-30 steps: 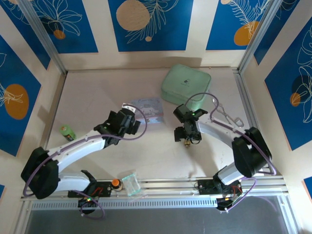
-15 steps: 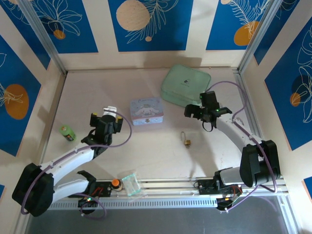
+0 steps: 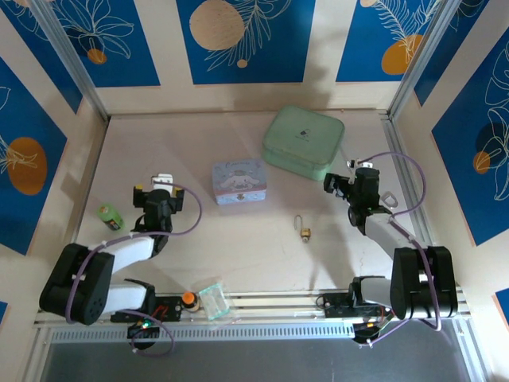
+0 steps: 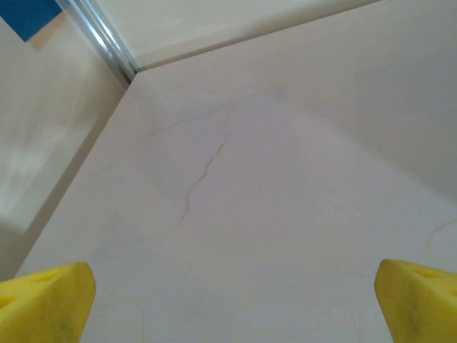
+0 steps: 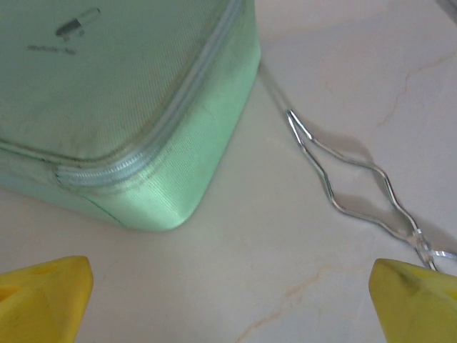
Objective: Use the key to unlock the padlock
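The small brass padlock (image 3: 305, 231) lies on the table a little right of centre, its thin silver shackle pointing away from me. The key is too small to make out, so I cannot tell where it is. My left gripper (image 3: 157, 189) hovers at the left of the table, well away from the padlock. It stands open over bare tabletop in the left wrist view (image 4: 235, 300), its yellow fingertips (image 4: 50, 300) far apart. My right gripper (image 3: 350, 177) is right of the padlock and open (image 5: 235, 296), with nothing between its fingers.
A mint-green zip case (image 3: 304, 139) (image 5: 121, 93) sits at the back, just ahead of my right gripper. Silver tongs (image 3: 387, 197) (image 5: 357, 186) lie by the right wall. A cartoon tin (image 3: 238, 181) stands mid-table, a small green bottle (image 3: 109, 216) at the left, and a clear plastic packet at the front rail.
Both arms have drawn back from the middle to their own sides. The right gripper, which was over the padlock, has opened and moved off to the right, and the padlock lies alone.
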Controlling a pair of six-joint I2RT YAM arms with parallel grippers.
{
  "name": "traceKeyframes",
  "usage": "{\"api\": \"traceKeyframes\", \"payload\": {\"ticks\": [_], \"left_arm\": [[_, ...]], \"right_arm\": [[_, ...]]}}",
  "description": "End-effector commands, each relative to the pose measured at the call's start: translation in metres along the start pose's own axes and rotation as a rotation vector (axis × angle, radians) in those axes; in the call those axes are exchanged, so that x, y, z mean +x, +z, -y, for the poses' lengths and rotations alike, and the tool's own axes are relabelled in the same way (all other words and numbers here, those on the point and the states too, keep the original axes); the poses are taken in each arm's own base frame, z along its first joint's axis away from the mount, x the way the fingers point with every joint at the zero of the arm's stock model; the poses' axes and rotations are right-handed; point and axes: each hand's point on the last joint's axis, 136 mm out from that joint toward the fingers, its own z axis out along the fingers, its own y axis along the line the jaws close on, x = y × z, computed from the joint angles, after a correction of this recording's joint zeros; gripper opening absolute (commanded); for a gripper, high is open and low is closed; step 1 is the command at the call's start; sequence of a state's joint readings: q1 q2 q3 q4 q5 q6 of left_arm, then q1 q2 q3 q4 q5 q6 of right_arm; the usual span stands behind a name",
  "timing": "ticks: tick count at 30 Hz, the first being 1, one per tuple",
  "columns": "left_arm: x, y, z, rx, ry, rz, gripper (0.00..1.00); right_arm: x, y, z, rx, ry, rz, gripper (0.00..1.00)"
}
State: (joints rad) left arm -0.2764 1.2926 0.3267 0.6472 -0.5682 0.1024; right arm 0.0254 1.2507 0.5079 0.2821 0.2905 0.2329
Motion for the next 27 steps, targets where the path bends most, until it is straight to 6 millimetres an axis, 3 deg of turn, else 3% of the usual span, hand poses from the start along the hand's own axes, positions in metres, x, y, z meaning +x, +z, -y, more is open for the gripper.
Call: {"api": "traceKeyframes", "payload": {"ticks": [1,5,9,17,27], "left_arm": [[-0.019,0.005,0.003,0.040,-0.065,0.094,1.00],[-0.021,0.015,0.004,0.075,-0.089,0.107,1.00],[-0.012,0.027,-0.013,0.096,-0.211,0.118,1.00],[0.005,0.037,0.000,0.177,-0.232,0.117,1.00],[0.001,0.045,0.010,0.210,-0.198,0.080,1.00]], "right_arm": [[-0.018,0.004,-0.007,-0.045,-0.036,0.130,0.99],[-0.012,0.016,-0.010,-0.060,-0.079,0.152,0.99],[-0.013,0.019,-0.011,-0.057,-0.105,0.183,0.99],[0.004,0.035,-0.010,-0.078,-0.107,0.168,1.00],[0.004,0.035,-0.011,-0.085,-0.111,0.172,0.99]]}}
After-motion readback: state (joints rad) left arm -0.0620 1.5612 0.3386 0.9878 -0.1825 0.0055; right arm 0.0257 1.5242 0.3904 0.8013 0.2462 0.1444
